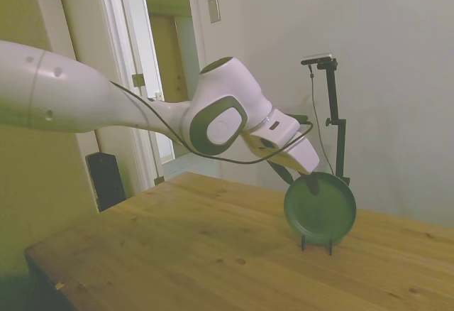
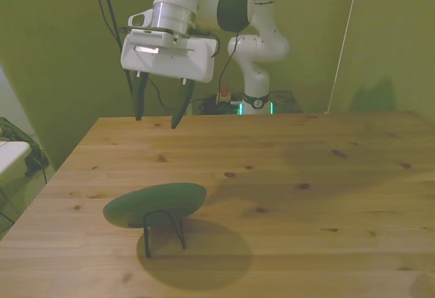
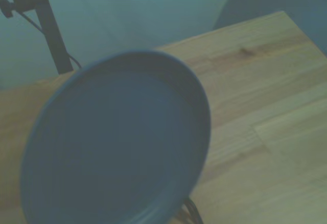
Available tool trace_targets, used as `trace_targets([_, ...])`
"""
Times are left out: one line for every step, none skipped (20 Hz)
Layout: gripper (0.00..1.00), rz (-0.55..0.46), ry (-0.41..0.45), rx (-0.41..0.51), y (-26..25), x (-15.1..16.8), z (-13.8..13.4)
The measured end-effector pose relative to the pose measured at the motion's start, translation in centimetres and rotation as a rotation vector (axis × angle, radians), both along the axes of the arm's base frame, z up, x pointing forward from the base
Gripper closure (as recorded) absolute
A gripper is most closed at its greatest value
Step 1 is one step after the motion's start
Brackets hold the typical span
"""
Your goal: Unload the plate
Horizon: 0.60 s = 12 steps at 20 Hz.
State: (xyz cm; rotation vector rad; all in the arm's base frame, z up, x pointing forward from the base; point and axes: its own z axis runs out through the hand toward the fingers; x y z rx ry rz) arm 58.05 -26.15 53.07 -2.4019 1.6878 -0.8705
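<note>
Plate (image 2: 155,203) propped on edge in wire stand (image 2: 164,230), hollow face toward tool (image 2: 157,113); tool fingers spread, holding nothing, above worktop (image 2: 306,196).

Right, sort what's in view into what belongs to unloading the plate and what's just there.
Part of the job:
- the plate, dark green, propped upright
- the wire stand holding it
- the gripper, fingers open, not yet on the plate

Just there:
- the wooden table
- the open doorway behind the arm, in the side view
</note>
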Motion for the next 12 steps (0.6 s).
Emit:
trace_targets([0.00,0.003,-0.007,0.002,0.2,1.3,-0.2])
trace_targets([0.00,0.006,-0.012,0.002,0.4,2.5,-0.3])
trace_targets([0.00,0.009,-0.019,0.003,0.7,3.6,-0.4])
trace_targets([0.00,0.014,-0.025,0.006,1.1,4.6,-0.5])
trace_targets([0.00,0.021,-0.029,0.007,1.5,5.5,-0.7])
trace_targets([0.00,0.028,-0.032,0.007,1.9,6.3,-0.8])
trace_targets([0.00,0.034,-0.034,0.011,2.4,7.0,-1.0])
trace_targets([0.00,0.038,-0.036,0.023,2.9,7.5,-1.1])
trace_targets([0.00,0.043,-0.037,0.042,3.4,7.7,-1.1])
trace_targets([0.00,0.054,-0.044,0.071,4.4,7.5,0.1])
trace_targets([0.00,0.056,-0.043,0.069,4.4,7.4,0.1])
trace_targets([0.00,0.064,-0.039,0.069,4.4,7.4,0.0])
